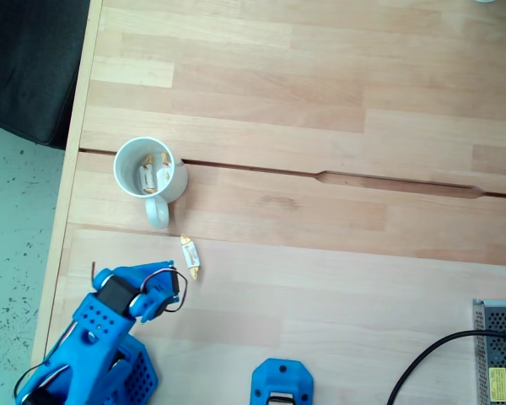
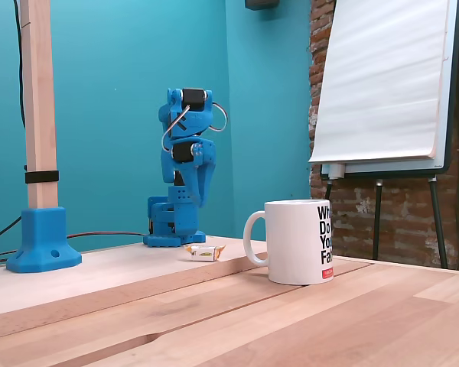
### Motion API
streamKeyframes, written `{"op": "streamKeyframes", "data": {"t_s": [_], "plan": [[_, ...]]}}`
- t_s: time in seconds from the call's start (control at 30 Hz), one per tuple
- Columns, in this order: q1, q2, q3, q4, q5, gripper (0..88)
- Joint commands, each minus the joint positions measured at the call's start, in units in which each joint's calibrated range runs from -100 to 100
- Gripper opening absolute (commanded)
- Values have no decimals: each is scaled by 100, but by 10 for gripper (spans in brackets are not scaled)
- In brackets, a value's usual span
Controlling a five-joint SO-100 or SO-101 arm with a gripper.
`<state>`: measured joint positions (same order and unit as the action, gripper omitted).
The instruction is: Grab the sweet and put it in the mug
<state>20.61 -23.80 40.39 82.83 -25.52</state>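
White mug (image 2: 298,241) nearest on the worktop (image 2: 382,321), handle toward the sweet (image 2: 204,251), sweet lay flat just beyond that handle (image 1: 157,213), long axis running roughly from mug to arm, blue arm folded nearby, pincer (image 1: 170,285) touched nothing, its opening could not be told

Bright, even daylight fills both fixed views. From above, the pale wooden table (image 1: 320,126) looks slightly washed out and soft, with faint shadows. From the side, the white mug (image 2: 298,241) is sharp, its shadow weak, while the flip chart (image 2: 382,80) behind glares nearly blank
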Motion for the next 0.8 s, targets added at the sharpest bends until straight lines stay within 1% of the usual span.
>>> {"op": "streamKeyframes", "data": {"t_s": [0.0,0.33,0.6,0.7,0.77], "plan": [[118,220,-336,23,0,0],[60,1330,-1327,15,-10,0],[60,2440,-1737,15,-10,0],[60,2621,-1791,-65,-103,0],[60,2621,-1728,-315,-210,0]]}}
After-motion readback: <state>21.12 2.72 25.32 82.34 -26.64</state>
